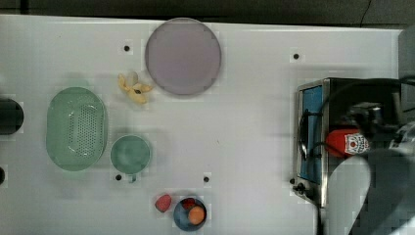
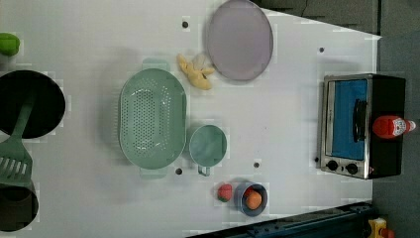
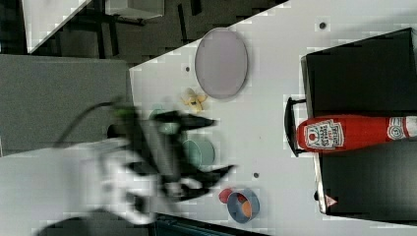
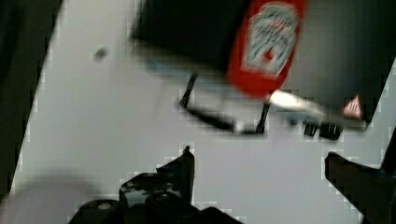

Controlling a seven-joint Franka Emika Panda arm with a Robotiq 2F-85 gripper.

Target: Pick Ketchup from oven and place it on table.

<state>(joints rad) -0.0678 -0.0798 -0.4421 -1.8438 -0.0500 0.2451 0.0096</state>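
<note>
The ketchup [image 3: 354, 132], a red squeeze bottle with a white label, lies on its side on the flat black top of the oven [image 3: 364, 73]. Its base lies about at the oven's front top edge. It also shows in the top view as ketchup [image 1: 345, 142] on the oven [image 1: 313, 137], partly covered by my arm [image 1: 377, 186], and in the left view as ketchup [image 2: 393, 126]. My gripper [image 4: 261, 163] is open with nothing between its fingers [image 4: 184, 165]. It hangs above the white table [image 4: 116, 116], short of the oven front and apart from the bottle [image 4: 266, 46]. The open gripper [image 3: 223, 146] is blurred in the right view.
On the table [image 1: 244, 122] are a grey-lilac plate [image 1: 182, 56], a peeled banana [image 1: 133, 88], a green colander [image 1: 77, 128], a green cup [image 1: 130, 154], a red fruit piece [image 1: 163, 202] and a blue bowl [image 1: 190, 214] with fruit. A black pan [image 2: 29, 104] and a green spatula [image 2: 15, 158] sit at the left view's left.
</note>
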